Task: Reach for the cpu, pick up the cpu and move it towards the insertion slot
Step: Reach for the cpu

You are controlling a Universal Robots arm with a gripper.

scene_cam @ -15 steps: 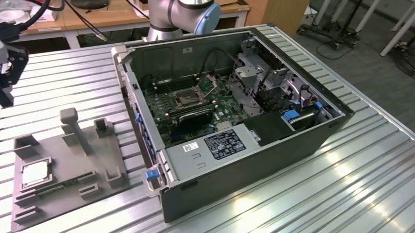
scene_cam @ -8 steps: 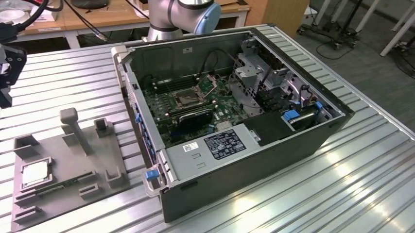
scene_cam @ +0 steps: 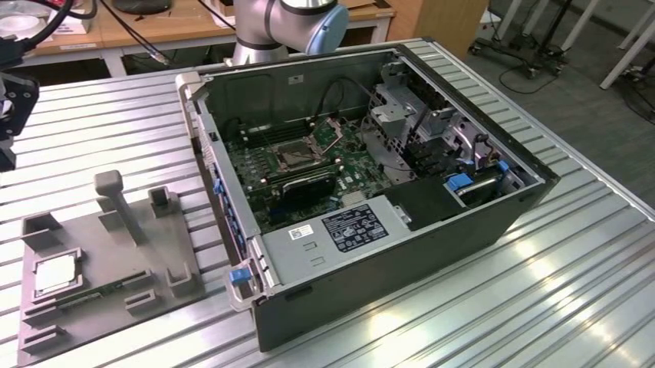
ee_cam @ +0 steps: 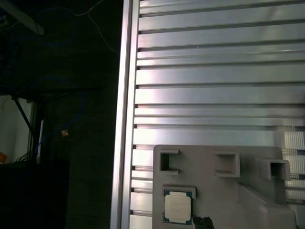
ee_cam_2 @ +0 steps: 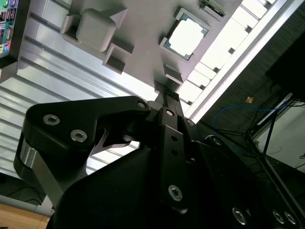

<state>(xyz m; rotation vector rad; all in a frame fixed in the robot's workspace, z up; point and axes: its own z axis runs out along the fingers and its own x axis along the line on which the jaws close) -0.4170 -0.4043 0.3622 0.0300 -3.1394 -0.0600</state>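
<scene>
Where the gripper [ee_cam_2: 167, 97] is hanging: in the second wrist view its black body is pointing down over the grey tray [ee_cam_2: 143, 33], with its tip lining up with a small block at the tray's edge.
Gripper state: I cannot tell whether it is spread or pressed together, as its own body is covering the tip.
Dark shape [scene_cam: 11, 107]: it is showing at the exterior view's left edge, beyond the tray, and is probably part of the wrist.
Cpu [scene_cam: 57, 274]: it is lying flat in a square recess of the tray, silvery plate facing up, apart from the gripper; it is showing in both wrist views [ee_cam_2: 187, 38] [ee_cam: 177, 208].
Tray: it is resting on the slatted metal table [scene_cam: 511, 307], toward the exterior view's left of the computer case [scene_cam: 409, 230], with upright posts rising from it.
Green circuit stick [scene_cam: 92, 294]: it is lying in the tray just beside the cpu.
Insertion slot [scene_cam: 291, 156]: it is sitting on the green motherboard [scene_cam: 353, 149] inside the open case, its metal frame facing up, well apart from the cpu.
Case: it is lying on its side with the interior facing upward.
</scene>
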